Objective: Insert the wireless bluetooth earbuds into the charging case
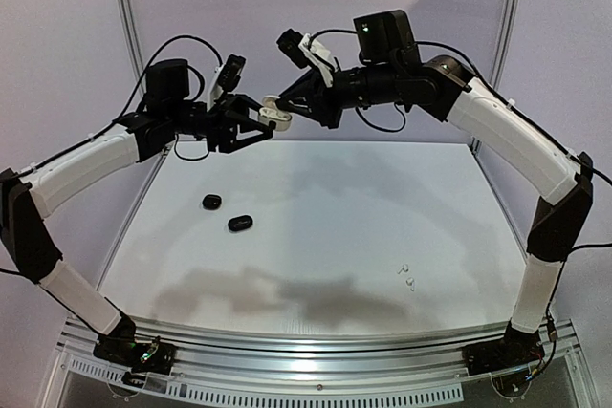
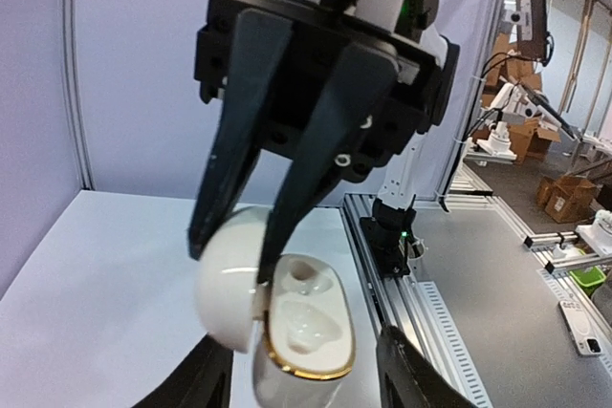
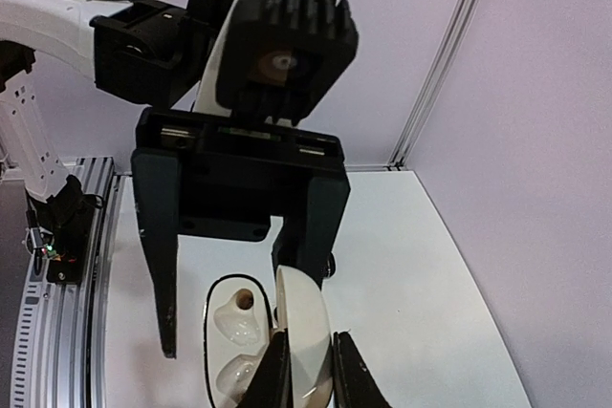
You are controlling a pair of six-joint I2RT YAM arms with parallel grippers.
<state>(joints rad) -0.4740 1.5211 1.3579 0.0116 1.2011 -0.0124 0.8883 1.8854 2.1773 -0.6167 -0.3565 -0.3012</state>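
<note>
A white charging case (image 1: 276,117) with a gold rim is held in the air between both arms. My left gripper (image 1: 264,124) is part open around its base (image 2: 304,327); both sockets are empty. My right gripper (image 3: 311,375) is shut on the raised lid (image 3: 306,332), which the left wrist view shows as pinched between the right fingers (image 2: 306,169) from above. Two tiny white earbuds (image 1: 407,276) lie on the table at the front right. No black earbuds are in view.
Two black pebble-shaped cases (image 1: 211,202) (image 1: 240,223) lie shut on the white table (image 1: 316,236), left of centre. Grey walls and frame posts stand behind. An aluminium rail (image 1: 306,346) runs along the near edge.
</note>
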